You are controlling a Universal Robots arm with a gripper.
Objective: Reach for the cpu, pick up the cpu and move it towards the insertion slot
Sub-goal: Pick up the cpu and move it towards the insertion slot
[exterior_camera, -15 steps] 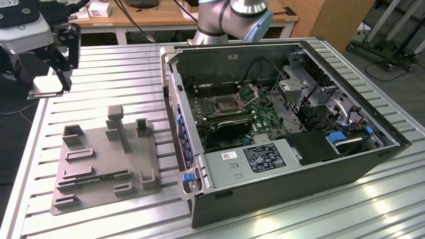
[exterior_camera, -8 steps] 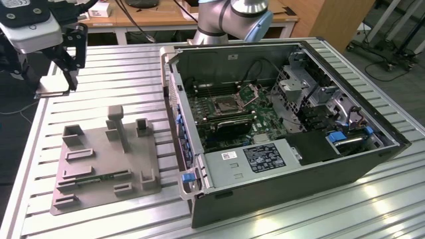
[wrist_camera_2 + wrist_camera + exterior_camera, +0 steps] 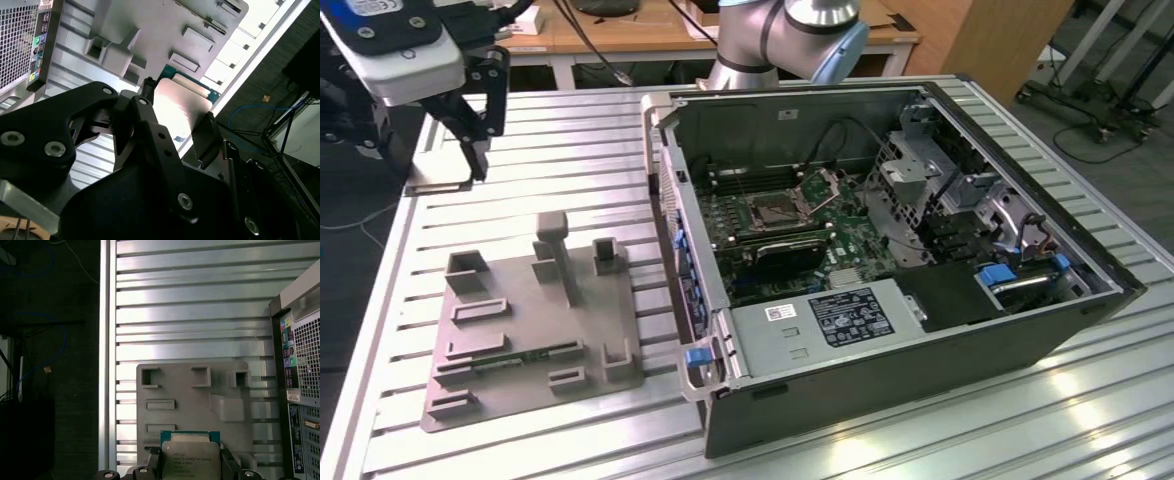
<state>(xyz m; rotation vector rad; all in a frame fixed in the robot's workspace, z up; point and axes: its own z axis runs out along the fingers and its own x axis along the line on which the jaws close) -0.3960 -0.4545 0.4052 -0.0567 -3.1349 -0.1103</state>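
Cpu, the small flat square chip with a silvery-white metal face and a green board edge point(image 3: 191, 456), is what we find clamped in the black two-fingered gripper point(image 3: 190, 466). In the first wrist view its dark fingers point(image 3: 153, 460) press on two opposite edges of the chip, closed down to the chip's width. The metal face is turned toward the camera. In the second wrist view we see the same hold from another angle, the pale face of the cpu point(image 3: 182, 107) catching the light between the black finger links.

We take the grey plastic fixture plate with upright blocks point(image 3: 520, 320) as our landmark. In the exterior view the gripper hangs beyond the fixture's far end, apart from it. It is close to the edge of the ribbed aluminium surface point(image 3: 574, 140) on which the fixture lies. In both wrist views the fixture lies behind the cpu, which is held clear of its blocks.

Just beside the fixture, toward the exterior view's right, lies the open black-and-silver computer case point(image 3: 894, 400). Inside it we see the insertion slot, a square silver metal-framed socket with a dark centre point(image 3: 778, 208). The slot is well apart from the fixture's far end, where the cpu is held, with the case wall between them.
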